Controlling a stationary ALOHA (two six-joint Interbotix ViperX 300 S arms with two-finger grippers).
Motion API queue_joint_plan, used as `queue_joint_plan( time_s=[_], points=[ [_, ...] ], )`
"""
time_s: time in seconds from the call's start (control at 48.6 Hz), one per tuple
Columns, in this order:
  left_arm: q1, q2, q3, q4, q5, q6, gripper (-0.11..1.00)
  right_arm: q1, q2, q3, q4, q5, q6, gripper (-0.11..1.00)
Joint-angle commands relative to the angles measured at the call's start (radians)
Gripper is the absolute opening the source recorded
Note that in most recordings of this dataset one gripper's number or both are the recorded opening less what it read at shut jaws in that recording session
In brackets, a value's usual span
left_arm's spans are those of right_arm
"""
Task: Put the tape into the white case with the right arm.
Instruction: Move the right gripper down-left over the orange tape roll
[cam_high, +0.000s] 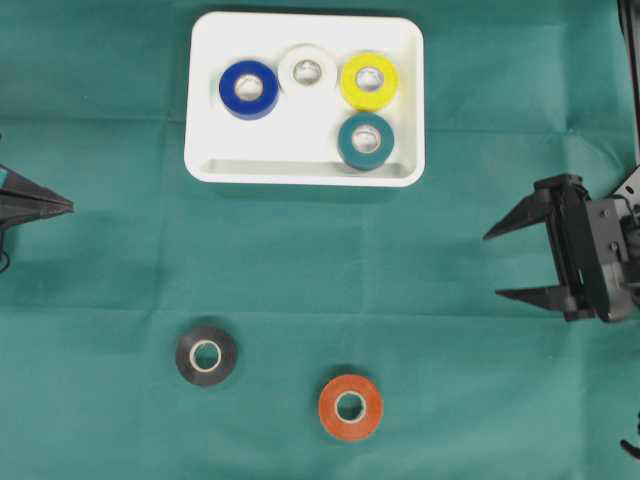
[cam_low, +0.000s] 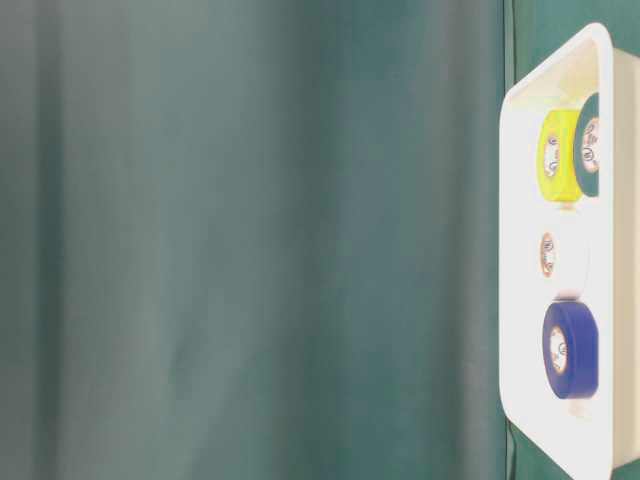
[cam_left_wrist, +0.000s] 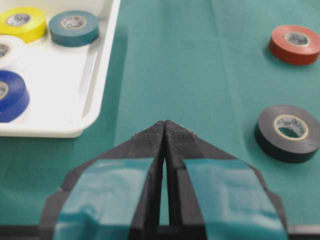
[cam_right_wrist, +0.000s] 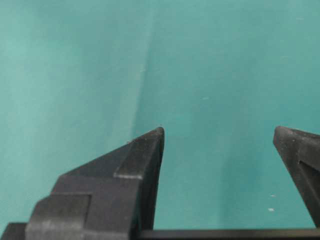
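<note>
The white case (cam_high: 203, 165) lies at the back of the green cloth and holds several tape rolls: blue (cam_high: 248, 88), white (cam_high: 307, 70), yellow (cam_high: 369, 80) and teal (cam_high: 365, 140). Two rolls lie loose on the cloth in front: a black tape (cam_high: 206, 356) and an orange tape (cam_high: 350, 407). My right gripper (cam_high: 492, 264) hovers at the right edge, open and empty, its fingers pointing left, far from both loose rolls. Its wrist view shows only cloth between the fingers of the right gripper (cam_right_wrist: 218, 131). The left gripper (cam_high: 68, 205) is shut at the left edge.
In the left wrist view the shut left gripper (cam_left_wrist: 165, 122) points between the case (cam_left_wrist: 95, 75) and the black tape (cam_left_wrist: 288, 132), with the orange tape (cam_left_wrist: 295, 44) beyond. The table-level view shows the case (cam_low: 520, 100) with its rolls at the right.
</note>
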Motion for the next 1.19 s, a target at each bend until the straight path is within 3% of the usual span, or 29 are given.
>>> queue_joint_plan(
  time_s=[0.0,0.309,0.576,1.172],
  points=[
    [0.002,0.009,-0.012,0.002,-0.006,0.002,0.0,0.026,0.002,-0.012,0.0,-0.009,0.002,0.64],
    [0.002,0.009,-0.011,0.002,-0.005,0.002,0.0,0.058,0.095,-0.077,-0.003,-0.063,-0.009,0.64],
    [0.002,0.009,-0.011,0.002,-0.006,0.002,0.0,0.092,0.324,-0.236,-0.005,-0.095,-0.015,0.64],
    [0.002,0.009,-0.011,0.002,-0.006,0.002,0.0,0.144,0.678,-0.584,-0.028,-0.104,-0.015,0.64]
  ],
)
